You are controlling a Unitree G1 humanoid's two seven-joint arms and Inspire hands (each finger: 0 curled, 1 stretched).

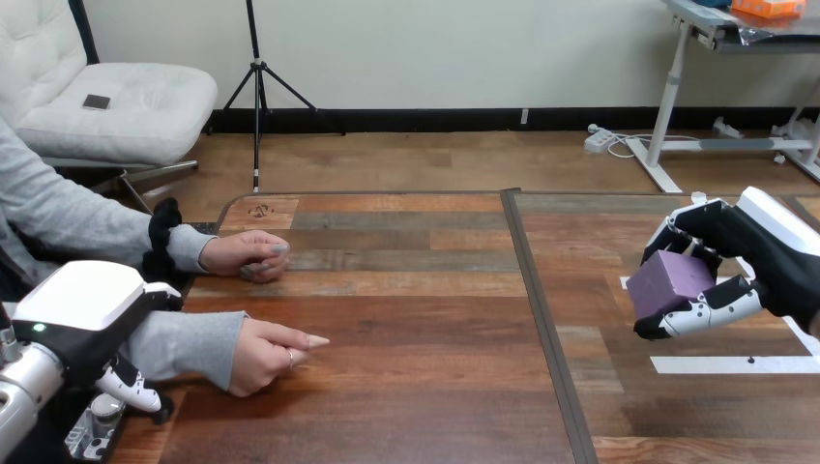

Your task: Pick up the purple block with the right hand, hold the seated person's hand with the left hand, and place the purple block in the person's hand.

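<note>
Currently right robot hand (774,263) clasps purple block (667,279) over wooden table (406,319), above white tape strips (735,364).

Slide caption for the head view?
Right hand holds the purple block over the table; left hand at the person's forearm.

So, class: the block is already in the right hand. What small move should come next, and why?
Probably the left hand should move forward to the person's nearer hand. The right hand already grips the block above the table, while the left hand sits back by the sleeve.
</note>
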